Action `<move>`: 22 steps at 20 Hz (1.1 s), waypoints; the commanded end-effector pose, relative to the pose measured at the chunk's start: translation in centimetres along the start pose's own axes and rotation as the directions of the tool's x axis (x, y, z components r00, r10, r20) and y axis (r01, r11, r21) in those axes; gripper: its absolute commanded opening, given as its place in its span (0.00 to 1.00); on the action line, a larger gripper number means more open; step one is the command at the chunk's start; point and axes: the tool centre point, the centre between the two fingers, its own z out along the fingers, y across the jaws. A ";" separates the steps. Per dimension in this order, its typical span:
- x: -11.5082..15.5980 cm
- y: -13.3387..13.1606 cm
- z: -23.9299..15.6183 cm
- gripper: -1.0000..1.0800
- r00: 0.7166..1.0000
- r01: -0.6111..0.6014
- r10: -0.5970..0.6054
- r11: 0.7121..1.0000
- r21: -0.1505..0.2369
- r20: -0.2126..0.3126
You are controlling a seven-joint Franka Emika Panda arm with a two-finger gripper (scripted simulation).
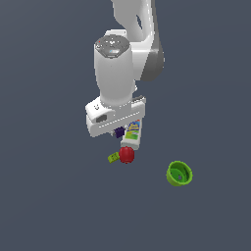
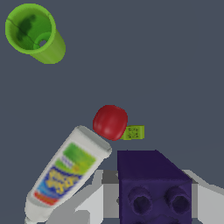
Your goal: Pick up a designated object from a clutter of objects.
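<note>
My jaws are closed on the purple cube (image 2: 155,186), which sits between my fingers (image 2: 205,199) above the bench (image 1: 59,206); below it lies the white bottle (image 2: 65,175), with the red ball (image 2: 110,122) touching its end and the yellow-green block (image 2: 134,132) against the ball; the green bowl (image 2: 33,33) lies well apart.
</note>
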 end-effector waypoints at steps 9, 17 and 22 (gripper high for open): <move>-5.3 0.8 -8.6 0.00 1.000 0.000 0.000 1.000 0.001 -0.001; -7.5 1.3 -12.4 0.00 1.000 0.000 0.000 1.000 0.001 -0.001; -7.8 1.4 -12.9 0.00 1.000 0.000 0.000 1.000 0.000 -0.001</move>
